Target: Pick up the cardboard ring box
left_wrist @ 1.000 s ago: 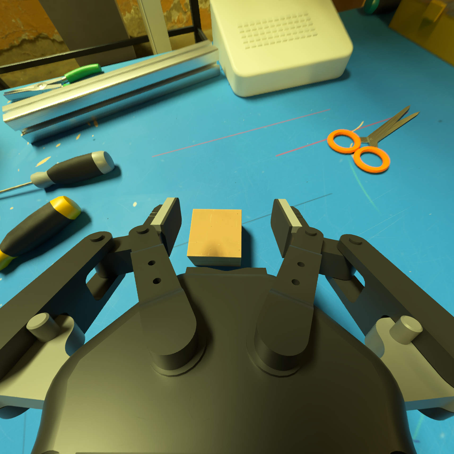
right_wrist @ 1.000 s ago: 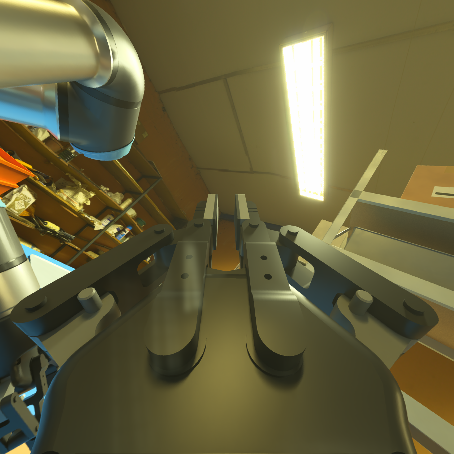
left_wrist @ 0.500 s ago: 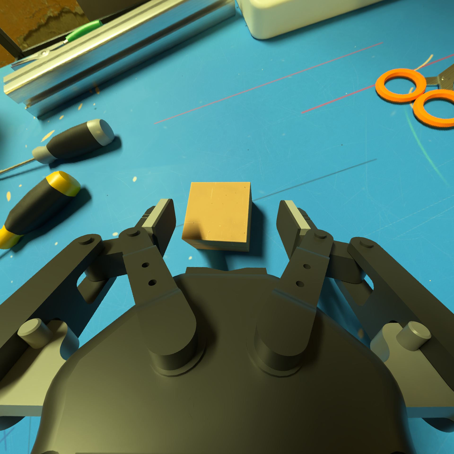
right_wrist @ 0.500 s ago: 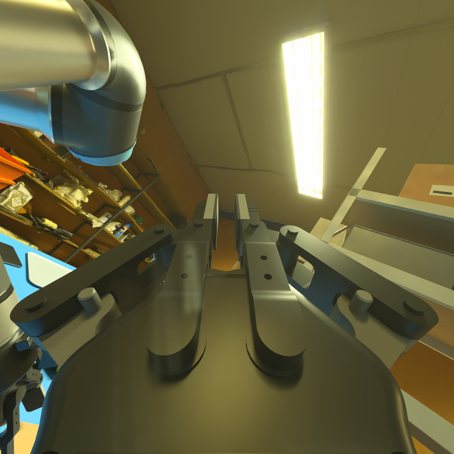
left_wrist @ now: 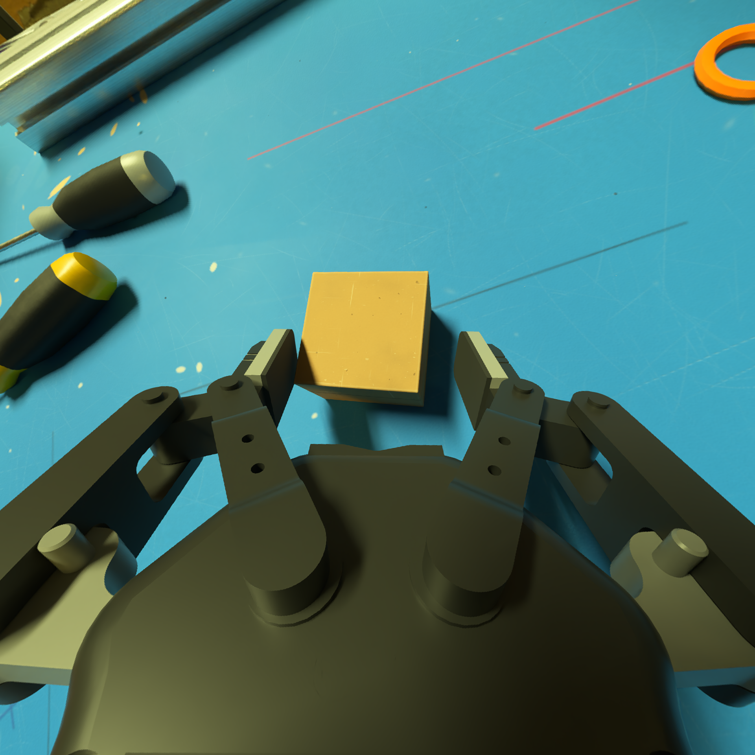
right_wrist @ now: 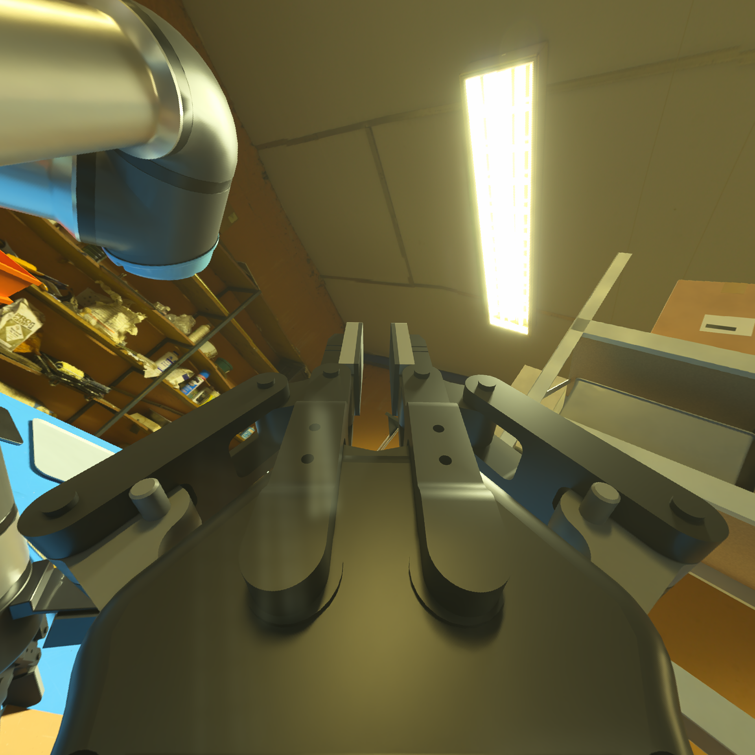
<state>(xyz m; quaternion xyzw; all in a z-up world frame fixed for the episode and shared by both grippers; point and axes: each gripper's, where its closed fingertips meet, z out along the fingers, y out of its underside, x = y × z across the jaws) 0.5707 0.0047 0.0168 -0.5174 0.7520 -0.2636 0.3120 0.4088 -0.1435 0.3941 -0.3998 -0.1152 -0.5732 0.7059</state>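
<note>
Two claws are mine to run. My left claw (left_wrist: 375, 363) is spread wide around the cardboard ring box (left_wrist: 365, 333), which sits closed on the scratched blue table (left_wrist: 531, 253); one finger (left_wrist: 273, 359) is just beside its edge, the other stands clear. Two screwdrivers (left_wrist: 102, 196) lie off to one side, near a metal rail (left_wrist: 81, 53). My right claw (right_wrist: 376, 347) is narrow, holding nothing, aimed at a ceiling light (right_wrist: 504, 196); cluttered shelves (right_wrist: 122, 335) and a labelled carton (right_wrist: 711, 314) flank it.
</note>
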